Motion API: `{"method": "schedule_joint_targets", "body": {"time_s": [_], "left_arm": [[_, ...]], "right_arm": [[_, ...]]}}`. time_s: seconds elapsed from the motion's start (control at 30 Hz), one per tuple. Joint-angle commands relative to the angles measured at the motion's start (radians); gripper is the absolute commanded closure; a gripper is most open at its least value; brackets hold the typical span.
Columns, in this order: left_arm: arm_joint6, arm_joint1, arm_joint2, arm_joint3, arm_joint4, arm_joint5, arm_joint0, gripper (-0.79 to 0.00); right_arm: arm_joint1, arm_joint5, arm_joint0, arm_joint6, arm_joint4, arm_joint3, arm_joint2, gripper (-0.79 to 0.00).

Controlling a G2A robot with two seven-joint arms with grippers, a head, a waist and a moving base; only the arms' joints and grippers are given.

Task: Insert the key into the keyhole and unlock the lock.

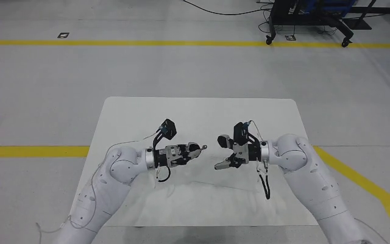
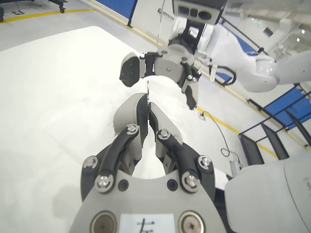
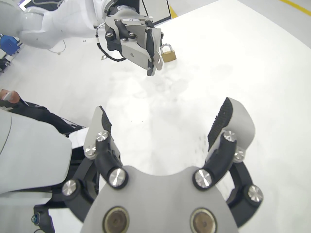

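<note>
Your left jaws pinch the flat silver metal key (image 2: 148, 88); right jaws gape wide; the brass padlock (image 3: 169, 54) rests on the white table (image 3: 243, 49).

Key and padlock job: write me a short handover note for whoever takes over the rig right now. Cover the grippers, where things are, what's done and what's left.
Grippers: the left gripper is shut on the key, held above the middle of the table. The right gripper is open and empty, facing it a short way off.
Things: the padlock lies on the table near the left gripper. Neither gripper touches it, and its shackle looks closed.
Done: the key is in hand.
Left: take hold of or steady the padlock, probably with the right gripper, then insert the key and turn it to unlock.
</note>
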Motion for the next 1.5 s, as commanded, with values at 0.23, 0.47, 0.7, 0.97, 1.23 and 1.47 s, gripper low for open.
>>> {"method": "schedule_joint_targets", "body": {"time_s": [0.23, 0.47, 0.7, 0.97, 1.23, 1.47], "left_arm": [[-0.018, 0.009, 0.022, -0.022, 0.057, -0.053, -0.002, 0.0], [-0.004, 0.013, 0.029, -0.031, 0.085, -0.026, 0.002, 0.0], [-0.004, 0.016, 0.044, -0.029, 0.086, -0.013, -0.005, 0.0], [0.001, 0.02, 0.057, -0.025, 0.075, -0.023, -0.013, 0.0], [0.001, 0.025, 0.067, -0.024, 0.072, -0.024, -0.018, 0.0], [0.002, 0.029, 0.076, -0.024, 0.071, -0.025, -0.023, 0.0]], "right_arm": [[0.052, 0.093, -0.005, 0.094, 0.065, -0.117, -0.049, -0.369], [0.061, 0.103, 0.048, 0.104, 0.097, -0.086, -0.106, -0.262], [0.066, 0.108, 0.081, 0.108, 0.12, -0.067, -0.151, -0.175], [0.07, 0.111, 0.107, 0.105, 0.125, -0.045, -0.182, -0.022], [0.075, 0.118, 0.118, 0.079, 0.115, -0.029, -0.19, -0.289], [0.081, 0.125, 0.127, 0.096, 0.126, -0.026, -0.205, -0.262]]}}
